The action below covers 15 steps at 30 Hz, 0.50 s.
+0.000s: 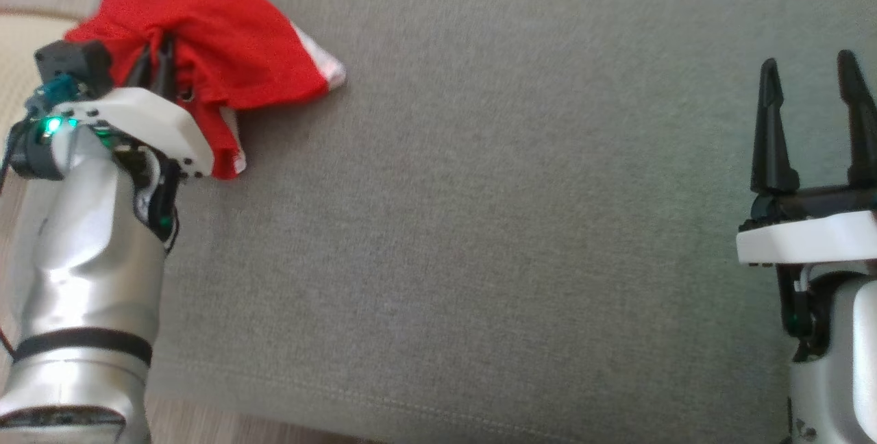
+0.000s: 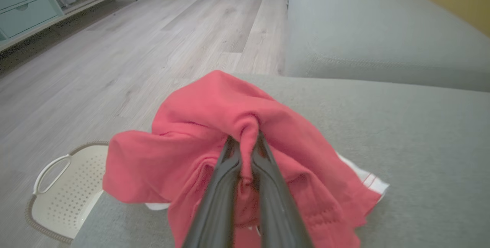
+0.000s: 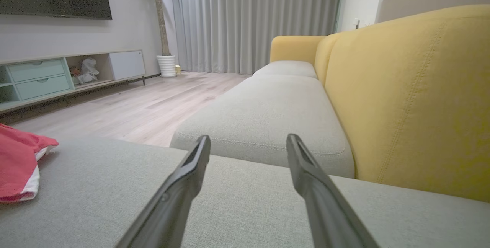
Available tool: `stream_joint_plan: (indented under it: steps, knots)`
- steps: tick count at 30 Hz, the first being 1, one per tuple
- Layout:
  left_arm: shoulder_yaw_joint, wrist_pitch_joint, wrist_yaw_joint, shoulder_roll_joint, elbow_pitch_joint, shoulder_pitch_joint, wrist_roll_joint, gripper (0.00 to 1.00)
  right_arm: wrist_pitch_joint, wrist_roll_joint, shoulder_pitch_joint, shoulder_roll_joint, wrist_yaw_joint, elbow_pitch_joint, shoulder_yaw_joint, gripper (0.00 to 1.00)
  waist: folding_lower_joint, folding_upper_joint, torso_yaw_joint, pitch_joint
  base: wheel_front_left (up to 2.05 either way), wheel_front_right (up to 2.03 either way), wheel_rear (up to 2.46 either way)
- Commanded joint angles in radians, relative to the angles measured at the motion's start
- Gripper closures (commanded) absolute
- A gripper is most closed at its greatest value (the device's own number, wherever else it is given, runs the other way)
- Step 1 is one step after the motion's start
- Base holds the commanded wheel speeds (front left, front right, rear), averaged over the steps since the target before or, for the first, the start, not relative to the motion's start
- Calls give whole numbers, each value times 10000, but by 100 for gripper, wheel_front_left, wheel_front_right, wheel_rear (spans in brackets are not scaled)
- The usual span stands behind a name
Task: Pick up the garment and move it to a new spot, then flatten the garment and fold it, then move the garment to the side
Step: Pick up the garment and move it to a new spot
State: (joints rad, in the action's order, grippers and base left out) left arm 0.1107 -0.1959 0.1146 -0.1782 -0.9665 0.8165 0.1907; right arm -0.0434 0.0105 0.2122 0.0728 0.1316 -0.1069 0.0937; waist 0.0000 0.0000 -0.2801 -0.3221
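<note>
Left gripper (image 2: 245, 142): 2 fingers clamped on bunched fold of red garment (image 1: 226, 26), far left of grey cushion (image 1: 479, 225), likely for lifting. Right gripper (image 1: 808, 88): fingers apart, empty, waiting at right.

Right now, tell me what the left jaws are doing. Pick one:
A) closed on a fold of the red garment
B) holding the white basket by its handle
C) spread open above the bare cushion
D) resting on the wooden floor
A: in the left wrist view the left jaws are pressed together around a bunched fold of the red garment, over the grey cushion.
</note>
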Motion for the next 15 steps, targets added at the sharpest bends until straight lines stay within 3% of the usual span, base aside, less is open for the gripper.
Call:
stream_joint_plan:
  steps: [1,6,15]
  knots:
    - [-158,-124,25,-362,650,-10,54,100,-184,98,-24,-108,-9,-175,-269,0,0,0,248,661,0,0,0]
    - [52,154,-50,-143,1745,-396,29,100,-428,228,-117,-183,-9,158,-237,0,0,0,477,1186,0,0,0]
    - [868,1828,-548,787,5092,-1442,-27,100,-762,677,-36,-222,-9,494,-424,0,0,0,1274,1420,0,0,0]
